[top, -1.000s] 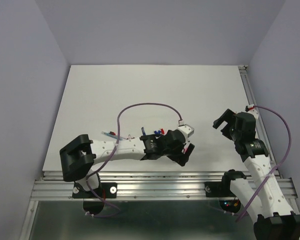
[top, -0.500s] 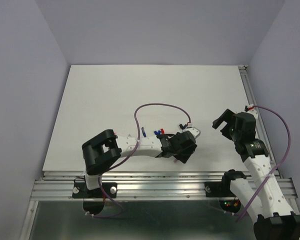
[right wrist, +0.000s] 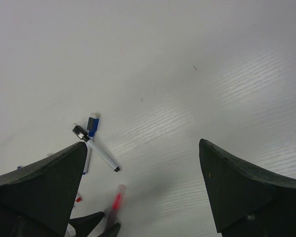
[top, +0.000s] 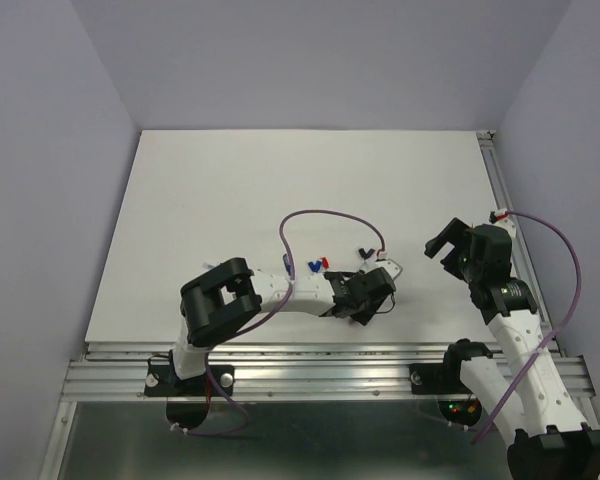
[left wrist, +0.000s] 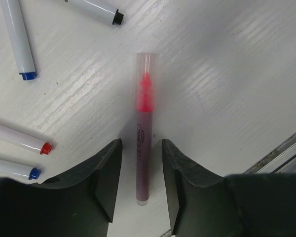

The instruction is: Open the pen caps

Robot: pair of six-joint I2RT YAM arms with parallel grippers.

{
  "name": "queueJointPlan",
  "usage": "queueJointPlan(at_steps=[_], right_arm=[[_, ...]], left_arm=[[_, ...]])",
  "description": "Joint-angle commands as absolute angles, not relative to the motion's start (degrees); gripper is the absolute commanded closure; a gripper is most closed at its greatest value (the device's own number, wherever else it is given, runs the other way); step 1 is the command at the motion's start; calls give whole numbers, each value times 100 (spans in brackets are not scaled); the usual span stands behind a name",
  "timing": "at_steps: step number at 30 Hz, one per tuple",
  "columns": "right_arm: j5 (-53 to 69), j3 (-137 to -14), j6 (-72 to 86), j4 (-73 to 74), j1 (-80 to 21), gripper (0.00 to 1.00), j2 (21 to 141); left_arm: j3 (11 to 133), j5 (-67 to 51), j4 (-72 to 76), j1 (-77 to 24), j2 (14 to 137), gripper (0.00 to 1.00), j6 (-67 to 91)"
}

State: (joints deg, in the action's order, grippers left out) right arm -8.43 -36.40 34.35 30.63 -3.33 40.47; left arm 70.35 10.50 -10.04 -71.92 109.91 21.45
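Observation:
A dull pink pen [left wrist: 143, 163] lies flat on the white table [top: 280, 180]. Its far end is a clear sleeve over a bright pink tip [left wrist: 145, 91]. My left gripper [left wrist: 141, 143] stands low over it with one jaw on each side of the barrel and a thin gap on both sides. Several white pens lie to the left, with a blue end [left wrist: 27, 75], a black end [left wrist: 118, 17] and a red end [left wrist: 46, 148]. In the right wrist view a blue pen cap [right wrist: 93, 123] and a black pen cap [right wrist: 80, 131] sit on two of them. My right gripper [right wrist: 143, 144] hangs open and empty, to the right of the pens.
The metal rail of the table's near edge [left wrist: 286, 148] runs close to the left gripper. A purple cable [top: 320, 213] loops over the left arm. The right arm [top: 500, 290] stands by the right rail [top: 510, 210].
The left arm has swung right and come down over the pink pen, and its jaws have narrowed around the barrel. The right arm has not moved.

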Motion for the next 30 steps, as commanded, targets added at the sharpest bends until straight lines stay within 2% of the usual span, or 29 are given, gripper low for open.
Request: queueJointPlan(at_steps=[1, 3, 6, 13, 18, 21, 30], right_arm=[[-809, -3779, 3454, 2962, -299, 0, 3955], [-809, -3779, 3454, 2962, -299, 0, 3946], [-809, -3779, 3445, 2962, -299, 0, 3929], [-774, -3797, 3454, 3023, -308, 0, 3859], [-572, -3736, 3559, 3076, -299, 0, 3543], [-37, -3727, 3586, 3059, -308, 0, 3341], [3231, -3341, 3910, 2155, -299, 0, 3401]], left_arm=[[7233, 1099, -1107, -7286, 11188, 54, 2057], [7225, 1125, -1107, -7373, 11224, 55, 2013], [7225, 1125, -1177, -7427, 11276, 62, 1951], [6970, 1142, -1160, -7444, 11057, 100, 2056], [6672, 1125, -774, -7453, 10592, 100, 2258], [6417, 1169, -362, -7453, 9891, 100, 2539], [5029, 1283, 1027, -7436, 8122, 100, 3067]])
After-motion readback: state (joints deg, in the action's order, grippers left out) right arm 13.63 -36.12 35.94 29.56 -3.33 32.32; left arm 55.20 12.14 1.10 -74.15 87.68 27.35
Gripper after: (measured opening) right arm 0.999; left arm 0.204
